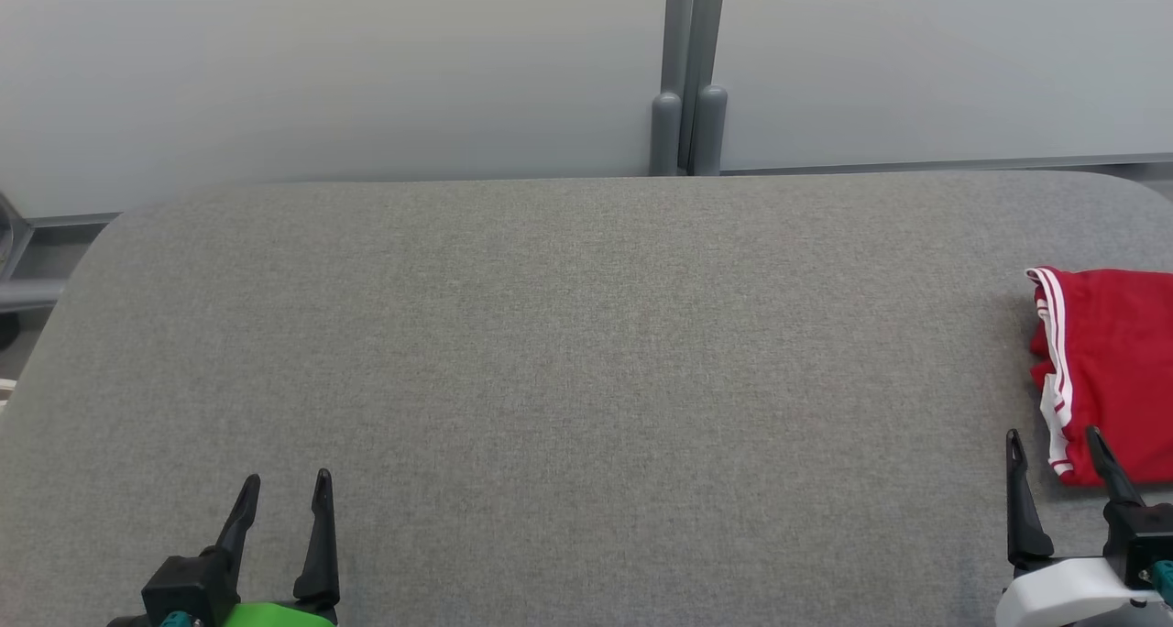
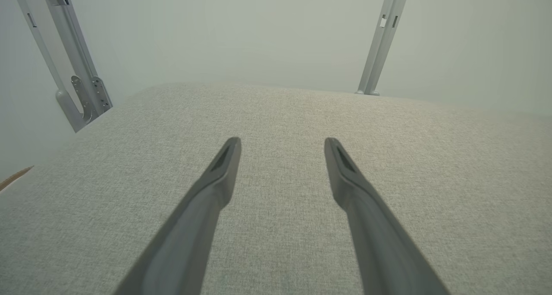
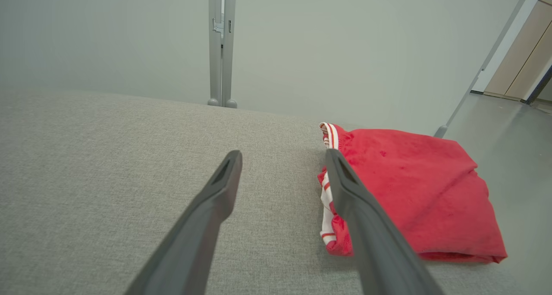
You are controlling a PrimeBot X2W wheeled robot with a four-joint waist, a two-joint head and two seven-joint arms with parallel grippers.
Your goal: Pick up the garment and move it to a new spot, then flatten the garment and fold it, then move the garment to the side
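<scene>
The garment (image 1: 1113, 370) is red with white stripes along one edge, folded into a compact bundle at the far right of the grey table (image 1: 550, 352). In the right wrist view the garment (image 3: 414, 191) lies just right of my fingers, near the table's right edge. My right gripper (image 1: 1054, 448) (image 3: 282, 159) stands open at the lower right, just left of and in front of the bundle, holding nothing. My left gripper (image 1: 286, 485) (image 2: 282, 146) is open at the lower left over bare fabric, far from the garment.
Pale partition panels with a grey post (image 1: 687, 86) stand behind the table's far edge. A metal bracket (image 2: 86, 96) sits off the table's left corner. Floor and a doorway (image 3: 517, 83) lie beyond the right edge.
</scene>
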